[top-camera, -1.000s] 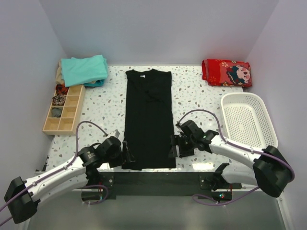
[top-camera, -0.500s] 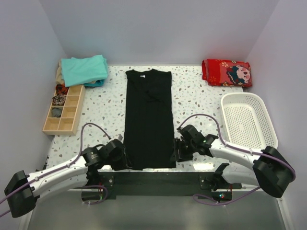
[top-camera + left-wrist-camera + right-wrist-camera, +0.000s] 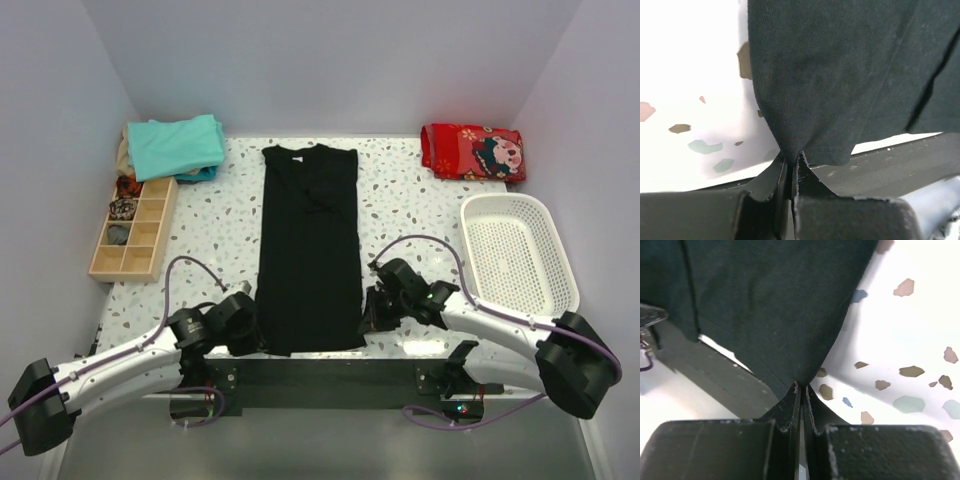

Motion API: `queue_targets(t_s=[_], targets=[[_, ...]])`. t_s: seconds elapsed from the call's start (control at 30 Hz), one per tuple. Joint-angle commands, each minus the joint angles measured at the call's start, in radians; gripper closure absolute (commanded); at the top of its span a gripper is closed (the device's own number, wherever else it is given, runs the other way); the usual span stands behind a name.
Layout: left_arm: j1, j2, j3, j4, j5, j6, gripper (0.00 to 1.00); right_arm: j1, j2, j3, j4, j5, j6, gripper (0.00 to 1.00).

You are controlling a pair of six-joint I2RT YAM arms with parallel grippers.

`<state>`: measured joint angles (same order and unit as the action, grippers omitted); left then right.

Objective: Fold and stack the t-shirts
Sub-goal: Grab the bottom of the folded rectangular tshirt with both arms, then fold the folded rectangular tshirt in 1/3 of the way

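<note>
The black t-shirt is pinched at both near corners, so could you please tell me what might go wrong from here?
1. The left tool and right tool each hold only a small tip of the black t-shirt, so the cloth may slip out when lifted.
2. If one side lifts faster than the other, the long fold could land crooked.

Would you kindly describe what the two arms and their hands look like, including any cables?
Both arms match: the left arm and right arm have white links joined by bulky black joint housings. A thin purple cable loops loosely along each. The left hand and right hand are matte black, each with two flat, tapering fingers whose edges look slightly scuffed.
</note>
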<state>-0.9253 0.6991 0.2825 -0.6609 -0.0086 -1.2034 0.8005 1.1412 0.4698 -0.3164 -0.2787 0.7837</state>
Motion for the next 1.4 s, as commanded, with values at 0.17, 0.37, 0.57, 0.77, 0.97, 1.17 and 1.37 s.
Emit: queue_targets(t_s=[0.17, 0.37, 0.57, 0.77, 0.97, 1.17, 1.37], targets=[[-0.006, 0.108, 0.193, -0.019, -0.168, 0.064, 1.0, 0.005, -0.057, 0.144, -0.07, 0.079, -0.086, 0.97], [-0.006, 0.255, 0.32, 0.046, -0.232, 0.116, 1.0, 0.003, 0.032, 0.275, -0.098, 0.15, -0.162, 0.97], [0.009, 0.382, 0.454, 0.055, -0.336, 0.177, 1.0, -0.012, 0.153, 0.423, -0.135, 0.229, -0.254, 0.96], [0.158, 0.474, 0.509, 0.153, -0.282, 0.306, 1.0, -0.112, 0.285, 0.555, -0.132, 0.21, -0.346, 0.97], [0.264, 0.611, 0.593, 0.228, -0.26, 0.415, 1.0, -0.216, 0.449, 0.691, -0.131, 0.147, -0.422, 0.97], [0.342, 0.77, 0.665, 0.322, -0.191, 0.49, 1.0, -0.259, 0.594, 0.815, -0.148, 0.118, -0.452, 0.99], [0.401, 0.876, 0.718, 0.365, -0.171, 0.533, 1.0, -0.288, 0.678, 0.882, -0.165, 0.134, -0.469, 1.0]])
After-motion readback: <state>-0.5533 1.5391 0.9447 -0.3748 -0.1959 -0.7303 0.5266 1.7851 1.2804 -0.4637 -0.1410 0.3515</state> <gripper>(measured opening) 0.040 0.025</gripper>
